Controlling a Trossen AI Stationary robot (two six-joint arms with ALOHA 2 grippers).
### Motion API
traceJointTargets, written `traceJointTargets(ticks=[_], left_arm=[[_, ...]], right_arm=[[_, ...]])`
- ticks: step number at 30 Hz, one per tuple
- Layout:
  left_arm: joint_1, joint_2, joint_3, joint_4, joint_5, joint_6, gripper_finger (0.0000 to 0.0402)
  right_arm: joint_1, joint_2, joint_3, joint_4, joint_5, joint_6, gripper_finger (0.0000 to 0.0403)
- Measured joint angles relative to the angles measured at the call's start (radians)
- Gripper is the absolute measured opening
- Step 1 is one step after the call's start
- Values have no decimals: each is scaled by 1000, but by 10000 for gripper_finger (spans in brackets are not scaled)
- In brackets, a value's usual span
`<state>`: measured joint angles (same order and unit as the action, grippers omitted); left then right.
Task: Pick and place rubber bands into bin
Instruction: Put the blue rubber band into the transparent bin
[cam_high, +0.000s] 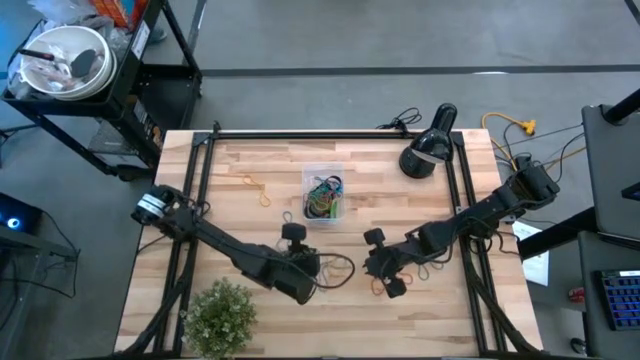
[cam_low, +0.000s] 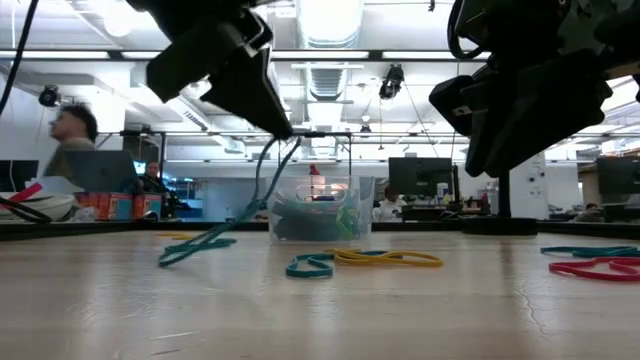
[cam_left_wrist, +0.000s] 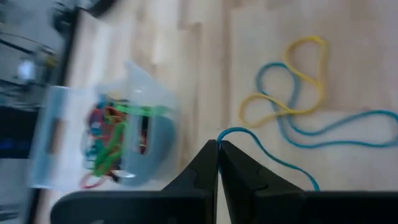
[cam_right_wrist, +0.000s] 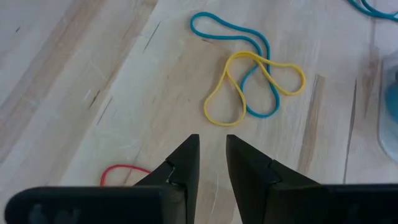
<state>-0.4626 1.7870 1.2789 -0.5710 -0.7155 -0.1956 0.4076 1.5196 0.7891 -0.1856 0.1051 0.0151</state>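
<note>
Your left gripper (cam_left_wrist: 218, 149) is pinched shut on a blue rubber band (cam_left_wrist: 336, 127) that trails back to the table, the bin (cam_left_wrist: 99, 140) lies to the left in its wrist view, and your right gripper (cam_right_wrist: 212, 146) hovers slightly open short of the yellow band (cam_right_wrist: 249, 87).

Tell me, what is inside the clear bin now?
The bin holds a tangle of rubber bands: green, red, blue and dark ones. How many there are, and whatever lies beneath the pile, cannot be seen.
</note>
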Motion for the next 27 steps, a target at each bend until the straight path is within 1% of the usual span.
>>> traceJointTargets(ticks=[3, 9, 15, 20, 23, 27], left_arm=[[-7, 0, 6, 1, -83, 3, 0], [-9, 0, 25, 1, -208, 5, 0], [-9, -1, 71, 4, -362, 79, 0], [16, -1, 110, 4, -497, 194, 0], [56, -5, 137, 5, -515, 256, 0], [124, -12, 156, 11, -514, 321, 0]], right_arm=[[0, 0, 0, 0, 0, 0, 73], [0, 0, 0, 0, 0, -6, 73], [0, 0, 0, 0, 2, -12, 73], [0, 0, 0, 0, 2, -15, 73], [0, 0, 0, 2, 2, -15, 73], [0, 0, 0, 2, 2, -15, 73]])
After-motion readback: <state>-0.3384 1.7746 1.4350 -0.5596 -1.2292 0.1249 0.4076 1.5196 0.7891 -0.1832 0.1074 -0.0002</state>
